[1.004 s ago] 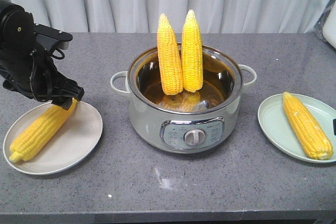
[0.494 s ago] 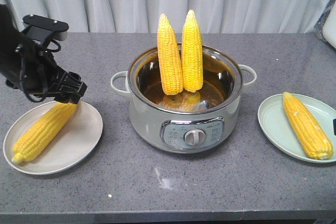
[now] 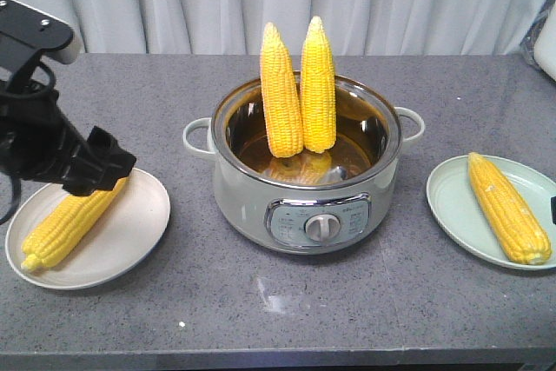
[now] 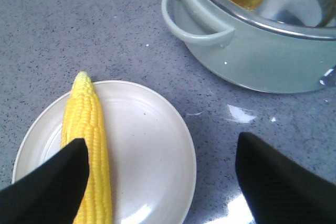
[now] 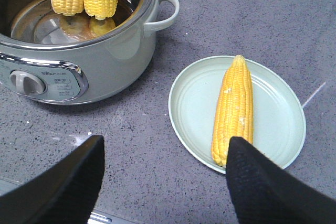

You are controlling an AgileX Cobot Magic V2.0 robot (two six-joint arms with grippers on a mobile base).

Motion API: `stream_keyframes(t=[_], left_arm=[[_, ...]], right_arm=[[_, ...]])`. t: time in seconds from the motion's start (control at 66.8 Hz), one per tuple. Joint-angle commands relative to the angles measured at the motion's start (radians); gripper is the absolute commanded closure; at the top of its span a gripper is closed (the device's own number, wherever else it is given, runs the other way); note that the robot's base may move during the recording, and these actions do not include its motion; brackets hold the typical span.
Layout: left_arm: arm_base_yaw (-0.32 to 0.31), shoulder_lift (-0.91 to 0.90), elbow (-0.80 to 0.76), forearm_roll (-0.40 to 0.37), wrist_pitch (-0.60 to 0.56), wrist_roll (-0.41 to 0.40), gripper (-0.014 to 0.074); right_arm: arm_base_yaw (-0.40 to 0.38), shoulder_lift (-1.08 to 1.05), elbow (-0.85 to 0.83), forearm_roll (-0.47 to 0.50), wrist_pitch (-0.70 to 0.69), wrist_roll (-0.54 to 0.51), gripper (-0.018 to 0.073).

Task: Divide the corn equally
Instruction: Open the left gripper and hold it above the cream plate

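- Corn is split three ways: the left cob (image 3: 74, 219) lies flat on the white plate (image 3: 139, 223). The right cob (image 3: 508, 208) lies along the green plate (image 3: 447, 197). Two pot cobs (image 3: 281, 93) stand tip-up in the pot (image 3: 248, 206) between the plates.
- The left fingers (image 4: 42, 187) are spread wide and grip nothing. They hang well above the left cob, so the cob rests on the plate by its own weight.
- The right fingers (image 5: 262, 192) are less widely spread and empty, above the tabletop (image 5: 152, 145) at the green plate's near edge.
- Each plate has one cob, so the job looks half done, with one pot cob due to each side.
- Standing upright, the pot cobs rise clear of the rim, which should make them easy to grasp.
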State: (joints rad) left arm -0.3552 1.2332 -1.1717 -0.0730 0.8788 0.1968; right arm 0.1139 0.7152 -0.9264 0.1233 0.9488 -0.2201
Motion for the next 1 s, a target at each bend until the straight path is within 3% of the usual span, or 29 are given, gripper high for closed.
stream_keyframes(t=[0.0, 0.15, 0.404, 0.749, 0.989], left_arm=[[-0.007, -0.068, -0.002, -0.068, -0.058, 0.052, 0.0037], [-0.007, -0.09, 0.012, -0.11, -0.058, 0.104, 0.0037], [-0.005, -0.09, 0.012, -0.109, -0.064, 0.106, 0.0037], [-0.005, -0.09, 0.012, -0.109, -0.065, 0.106, 0.0037], [-0.005, -0.09, 0.012, -0.109, -0.065, 0.106, 0.0037]], right_arm=[[0.001, 0.0, -0.022, -0.003, -0.065, 0.0, 0.0087], [0.001, 0.0, -0.022, -0.001, -0.066, 0.0, 0.0087], [0.001, 0.012, -0.022, 0.0, -0.114, -0.005, 0.0087], [0.001, 0.233, -0.149, 0.005, -0.155, -0.002, 0.0087], [0.001, 0.428, -0.321, 0.151, -0.153, -0.135, 0.0087]])
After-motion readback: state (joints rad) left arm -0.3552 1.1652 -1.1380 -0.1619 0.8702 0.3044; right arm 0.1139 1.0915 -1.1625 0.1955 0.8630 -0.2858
